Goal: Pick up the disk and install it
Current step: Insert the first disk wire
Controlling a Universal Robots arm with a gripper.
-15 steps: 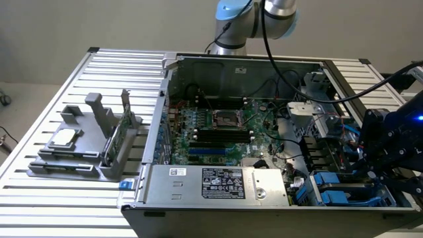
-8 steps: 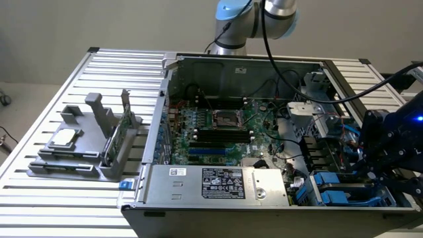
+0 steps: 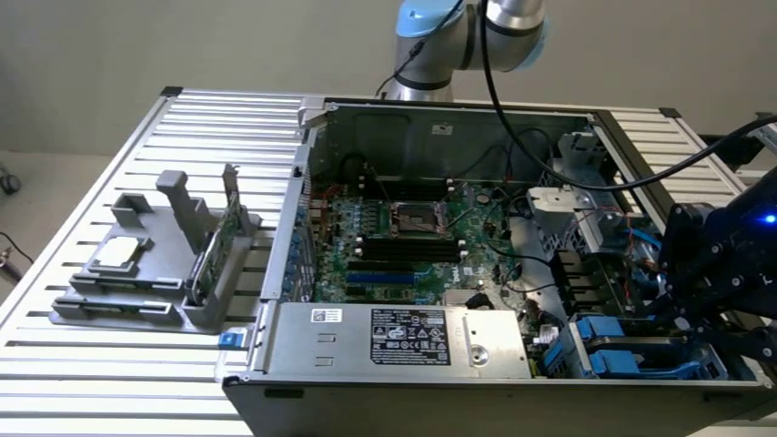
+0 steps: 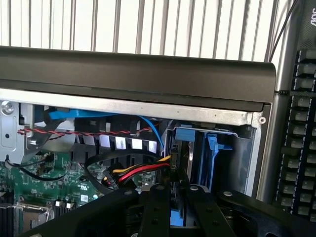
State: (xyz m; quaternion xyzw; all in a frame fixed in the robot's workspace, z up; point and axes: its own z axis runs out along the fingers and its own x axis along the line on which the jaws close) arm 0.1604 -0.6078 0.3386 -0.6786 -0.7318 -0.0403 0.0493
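Note:
My black gripper (image 3: 694,319) hangs over the drive bays (image 3: 613,350) at the front corner of the open computer case (image 3: 401,387), on the exterior view's right. In the wrist view its two fingers (image 4: 159,205) stand close together, shut on the disk (image 4: 180,160). The disk shows edge-on as a thin dark slab with a bit of blue rail between the fingers. It stands upright in the mouth of a bay lined with blue plastic clips (image 4: 216,145). Most of the disk is hidden by the gripper and the bay walls.
Red, yellow and black cables (image 4: 140,171) run right beside the bay. The power supply (image 3: 401,339) and motherboard (image 3: 407,238) take up the case's middle. On the slatted table (image 3: 73,382), a grey holder (image 3: 158,296) carries a silver chip (image 3: 122,253) and a green card (image 3: 220,238).

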